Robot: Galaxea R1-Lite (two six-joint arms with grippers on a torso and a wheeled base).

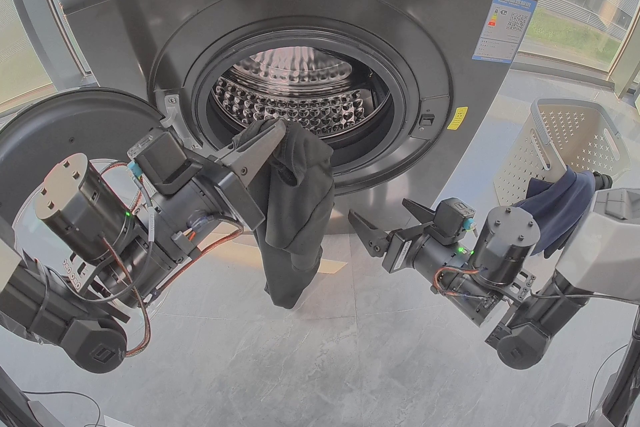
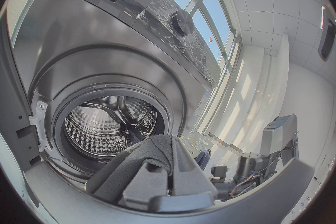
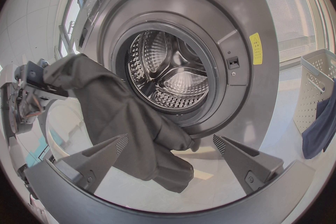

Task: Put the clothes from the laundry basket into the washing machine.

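My left gripper point(image 1: 275, 131) is shut on a dark grey garment point(image 1: 297, 208), which hangs from the fingertips down toward the floor just in front of the washing machine's open drum point(image 1: 293, 91). The same grey garment point(image 2: 140, 161) drapes over my left fingers with the drum point(image 2: 105, 126) behind it. My right gripper point(image 1: 383, 225) stands open and holds nothing, low in front of the machine, to the right of the hanging garment point(image 3: 129, 123). A white laundry basket point(image 1: 573, 141) stands on the floor at the right, with a dark blue garment point(image 1: 560, 205) draped over its rim.
The machine's round door point(image 1: 73, 128) is swung open to the left, behind my left arm. The grey tiled floor point(image 1: 373, 341) spreads in front of the machine. Windows line the wall behind the basket.
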